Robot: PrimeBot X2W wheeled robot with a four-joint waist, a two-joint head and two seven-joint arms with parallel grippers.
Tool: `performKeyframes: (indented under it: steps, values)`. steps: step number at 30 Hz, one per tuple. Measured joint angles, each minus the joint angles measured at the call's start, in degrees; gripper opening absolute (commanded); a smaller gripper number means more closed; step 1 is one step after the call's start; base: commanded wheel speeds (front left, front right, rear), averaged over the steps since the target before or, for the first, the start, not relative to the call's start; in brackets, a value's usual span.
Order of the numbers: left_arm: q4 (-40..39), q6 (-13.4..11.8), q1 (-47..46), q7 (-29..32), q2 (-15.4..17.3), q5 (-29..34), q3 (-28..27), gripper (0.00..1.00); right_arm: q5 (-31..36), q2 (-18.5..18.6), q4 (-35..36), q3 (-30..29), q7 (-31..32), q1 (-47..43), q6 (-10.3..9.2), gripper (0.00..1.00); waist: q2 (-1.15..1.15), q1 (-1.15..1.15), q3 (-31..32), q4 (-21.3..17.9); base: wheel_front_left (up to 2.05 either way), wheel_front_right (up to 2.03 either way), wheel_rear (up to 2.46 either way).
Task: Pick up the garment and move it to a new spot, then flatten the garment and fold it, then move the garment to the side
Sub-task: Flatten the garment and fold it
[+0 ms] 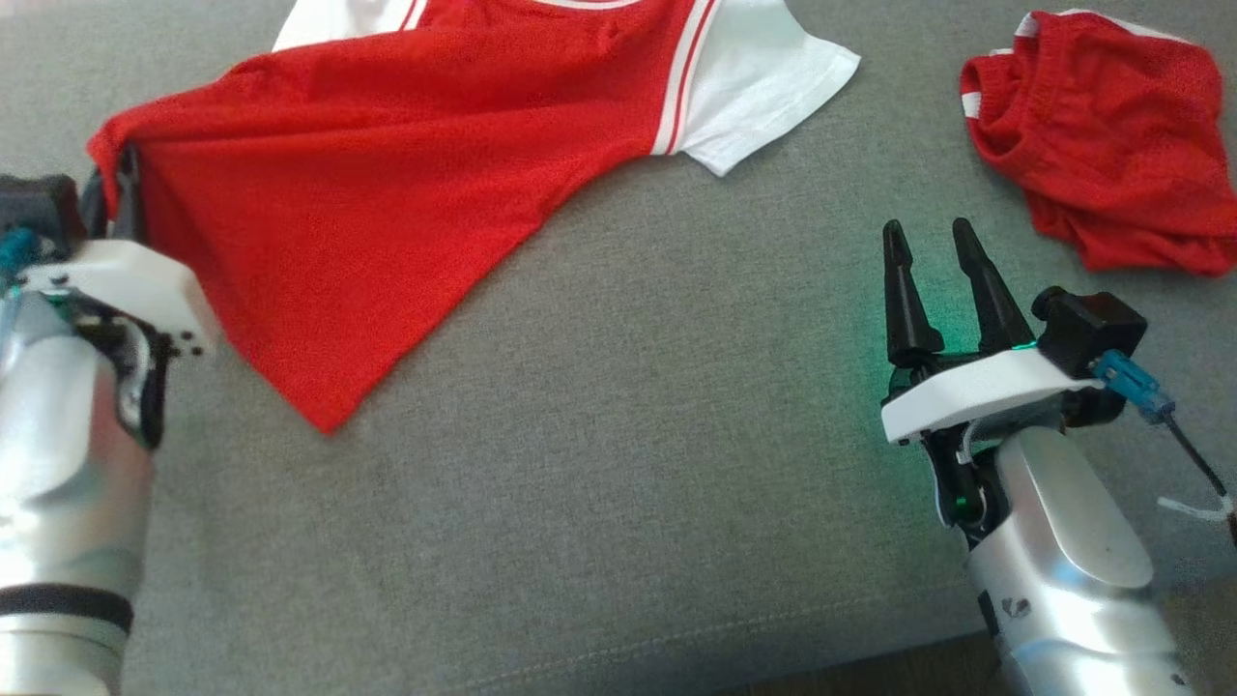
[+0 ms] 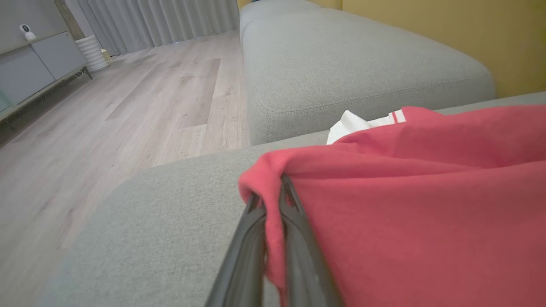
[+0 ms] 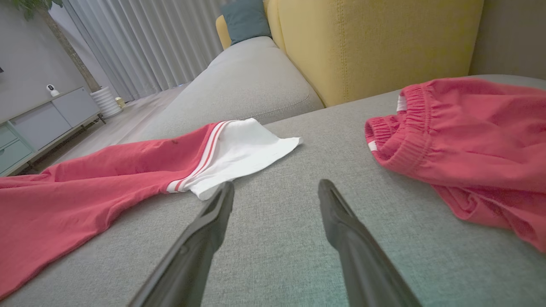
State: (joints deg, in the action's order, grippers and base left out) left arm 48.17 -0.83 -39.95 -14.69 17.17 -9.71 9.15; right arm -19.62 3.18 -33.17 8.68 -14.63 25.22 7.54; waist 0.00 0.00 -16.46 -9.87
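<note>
Garment (image 1: pixel 387 184), a red jersey shirt with white sleeves and red-and-white trim, lies spread across the grey sofa cushion (image 1: pixel 628 503), its body drawn out toward the robot's left. Left gripper (image 2: pixel 271 194) sits at the left edge of the cushion. Its forearm rises from the lower left of the head view and the wrist angles in toward the shirt. Its two dark fingers are pinched together on a bunched fold at the shirt's hem corner; red cloth wraps over the tips and hangs between them. The fabric runs taut from that corner. Right gripper (image 1: pixel 928 232) hangs low over bare cushion on the right, fingers pointing away from the robot, jaws spread apart with nothing between them. It sits near the white sleeve (image 3: pixel 243 149) without touching it, well apart from the left gripper. Red shorts (image 1: pixel 1102 135) with an elastic waistband lie crumpled at the far right, apart from the shirt. Yellow backrest (image 3: pixel 375 42) stands behind the cushion.
</note>
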Motion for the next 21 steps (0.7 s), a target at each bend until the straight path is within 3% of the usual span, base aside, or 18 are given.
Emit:
performKeyframes:
  steps: [2,6,7,8,9,14,21]
  values:
    - [2.16,0.89,-2.05,0.0,1.58,0.8,1.04,0.0,-0.07,-0.01,0.02,0.09,0.0,0.01,0.0,1.0,0.0,0.0,-0.48,-0.25,0.0,0.0,0.0]
    - [3.92,-0.23,-4.25,0.0,2.48,1.14,0.8,0.03,-0.07,-0.01,0.05,0.19,0.0,0.02,0.0,1.0,0.0,0.0,-0.99,-0.67,0.0,0.0,0.0]
    - [4.02,-1.0,-4.46,0.01,2.44,1.14,0.59,0.21,-0.07,-0.01,0.05,0.27,0.0,0.03,0.0,1.0,0.0,0.0,-1.01,-0.8,0.0,0.0,0.0]
    - [3.92,-1.66,-4.47,0.0,2.36,1.14,0.26,0.79,-0.07,-0.01,0.05,0.27,0.0,0.03,0.0,1.0,0.0,0.0,-0.96,-0.89,0.0,0.0,0.0]
    - [3.91,-2.0,-4.45,0.0,2.12,1.09,-0.15,1.0,-0.05,0.0,0.04,0.19,0.0,0.03,0.0,1.0,0.0,0.0,-0.85,-0.94,0.0,0.0,0.0]
    - [2.22,-3.82,-2.51,0.0,0.04,-0.03,-1.24,1.0,0.12,-0.01,0.21,-0.21,0.0,0.02,0.0,1.0,0.0,0.0,0.07,-0.84,0.0,0.0,0.0]
    - [-6.14,-5.56,7.96,0.0,-5.95,-0.3,-2.3,1.0,2.21,-0.01,1.53,-1.15,0.0,-0.33,0.0,1.0,0.0,0.0,2.54,0.24,0.0,0.0,0.0]
